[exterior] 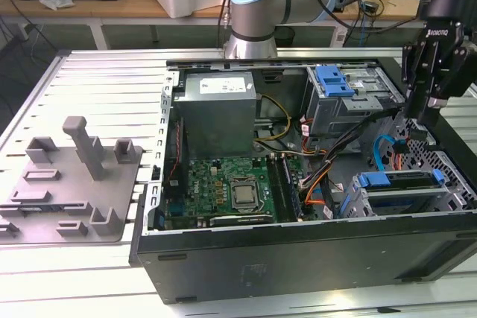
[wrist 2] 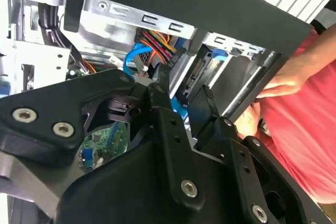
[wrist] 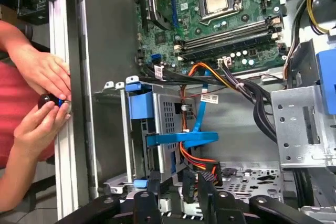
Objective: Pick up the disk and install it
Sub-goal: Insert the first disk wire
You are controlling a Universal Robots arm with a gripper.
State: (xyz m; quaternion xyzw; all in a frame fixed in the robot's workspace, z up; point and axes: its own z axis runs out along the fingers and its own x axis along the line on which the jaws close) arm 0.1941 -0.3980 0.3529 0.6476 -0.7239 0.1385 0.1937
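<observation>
The disk (exterior: 396, 181) seems to sit already in the drive cage (exterior: 356, 203), at the exterior view's right, beside the near wall of the computer case (exterior: 298, 258). Its long axis runs along that wall. I think the connector end points toward the motherboard (exterior: 223, 184), but I cannot confirm this. The end effector (exterior: 421, 118) hangs just above, partly closed. It may catch the blue cable (exterior: 381, 156) beside it, and a person's hand (wrist: 44, 74) rests on the case edge nearby.
</observation>
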